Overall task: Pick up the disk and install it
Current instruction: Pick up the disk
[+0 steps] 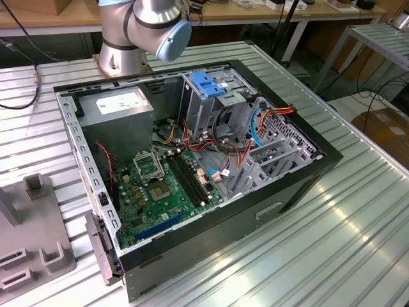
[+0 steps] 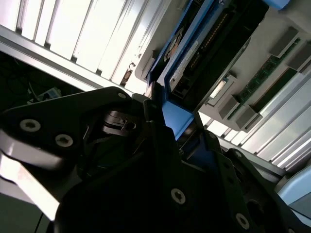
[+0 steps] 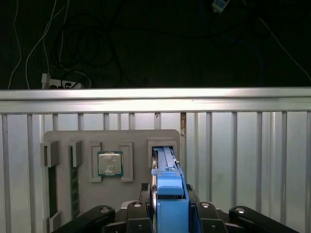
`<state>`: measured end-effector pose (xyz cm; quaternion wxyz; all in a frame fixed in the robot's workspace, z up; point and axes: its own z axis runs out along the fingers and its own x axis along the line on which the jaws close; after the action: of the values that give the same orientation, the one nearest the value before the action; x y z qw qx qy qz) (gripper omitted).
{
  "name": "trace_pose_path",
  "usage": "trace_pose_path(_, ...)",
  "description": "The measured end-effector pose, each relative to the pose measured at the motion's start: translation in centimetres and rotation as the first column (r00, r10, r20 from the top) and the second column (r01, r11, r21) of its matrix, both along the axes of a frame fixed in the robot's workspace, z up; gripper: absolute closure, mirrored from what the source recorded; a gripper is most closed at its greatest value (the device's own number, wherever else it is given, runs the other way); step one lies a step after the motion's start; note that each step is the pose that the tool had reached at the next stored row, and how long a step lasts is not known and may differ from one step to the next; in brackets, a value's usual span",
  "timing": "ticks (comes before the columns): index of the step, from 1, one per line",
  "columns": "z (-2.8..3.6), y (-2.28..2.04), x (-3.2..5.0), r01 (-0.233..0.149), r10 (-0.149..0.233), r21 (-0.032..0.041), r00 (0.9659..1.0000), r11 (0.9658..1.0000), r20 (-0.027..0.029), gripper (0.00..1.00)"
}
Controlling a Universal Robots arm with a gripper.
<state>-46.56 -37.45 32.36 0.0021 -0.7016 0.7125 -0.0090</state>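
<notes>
In the exterior view the grey parts tray (image 1: 25, 243) lies at eight o'clock from the open computer case (image 1: 192, 166), whose drive cage (image 1: 198, 109) sits at its one o'clock side. In the first wrist view the disk (image 3: 167, 160) stands on edge in a tray slot, next to the processor (image 3: 110, 163), likely so both flat sides are reachable; the gripper (image 3: 171, 209) is opening around its blue carrier.
</notes>
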Motion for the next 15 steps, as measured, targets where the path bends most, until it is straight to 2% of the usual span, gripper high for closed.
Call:
trace_pose_path(3,0.81,0.00,0.00,0.000,0.000,0.0000,1.0000,1.0000,0.0001,0.63)
trace_pose_path(5,1.08,0.00,0.00,0.000,0.000,0.0000,1.0000,1.0000,0.0000,0.63)
trace_pose_path(7,1.70,0.00,0.00,0.000,0.000,0.0000,1.0000,1.0000,0.0001,0.63)
trace_pose_path(15,2.97,0.00,0.00,0.000,0.000,0.0000,1.0000,1.0000,0.0000,0.63)
